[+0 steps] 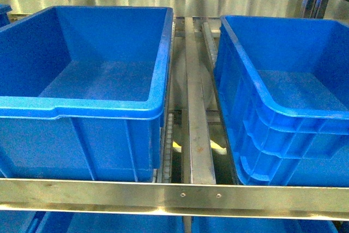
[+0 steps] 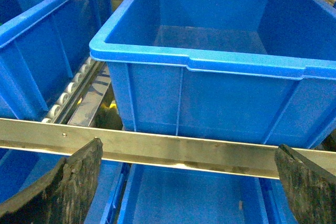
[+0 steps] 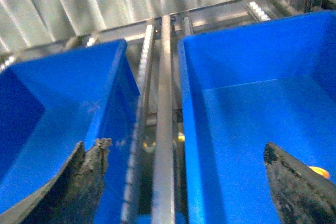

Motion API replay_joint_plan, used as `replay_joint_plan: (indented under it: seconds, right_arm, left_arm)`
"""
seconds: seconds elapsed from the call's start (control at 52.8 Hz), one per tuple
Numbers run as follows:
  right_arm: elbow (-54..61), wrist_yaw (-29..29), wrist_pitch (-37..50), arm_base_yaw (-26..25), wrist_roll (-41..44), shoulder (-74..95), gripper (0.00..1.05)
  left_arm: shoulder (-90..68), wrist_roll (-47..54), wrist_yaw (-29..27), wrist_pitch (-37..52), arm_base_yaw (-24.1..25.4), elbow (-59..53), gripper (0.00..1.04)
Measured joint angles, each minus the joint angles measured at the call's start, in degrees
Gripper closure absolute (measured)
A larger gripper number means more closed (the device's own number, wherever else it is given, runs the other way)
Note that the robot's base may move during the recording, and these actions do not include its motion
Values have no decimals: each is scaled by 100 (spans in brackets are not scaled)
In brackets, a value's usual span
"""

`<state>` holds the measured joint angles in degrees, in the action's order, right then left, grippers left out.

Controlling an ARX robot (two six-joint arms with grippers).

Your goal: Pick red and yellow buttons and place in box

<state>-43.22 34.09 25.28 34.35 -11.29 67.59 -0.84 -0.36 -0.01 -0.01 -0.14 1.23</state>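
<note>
Left gripper and right gripper, both spread wide and empty, face the left bin and the right bin. A small yellow-orange object, possibly a button, lies on the right bin's floor. It is half hidden behind a fingertip, so its axis and heading cannot be told.

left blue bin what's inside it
Only bare blue floor shows inside the left blue bin; nothing lies on the visible part. Its near wall hides the front strip of the floor.

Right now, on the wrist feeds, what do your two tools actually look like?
Only fingertips show. The left tool has two dark, near-black fingers with rough, worn edges. The right tool looks the same: dull black, ragged pads. No cables or markings are visible; the front view shows only a dark bit of the right arm.
</note>
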Motion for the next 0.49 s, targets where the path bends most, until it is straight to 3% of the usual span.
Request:
replay_joint_plan:
  seconds: [0.152, 0.493]
  right_arm:
    - [1727, 96, -2, 92, 841, -1622, 51]
    - [3147, -1207, -293, -1134, 1095, -3279, 102]
  left_arm:
    - [0, 0, 0, 0, 0, 0, 8]
    - [0, 0, -2, 0, 0, 0, 8]
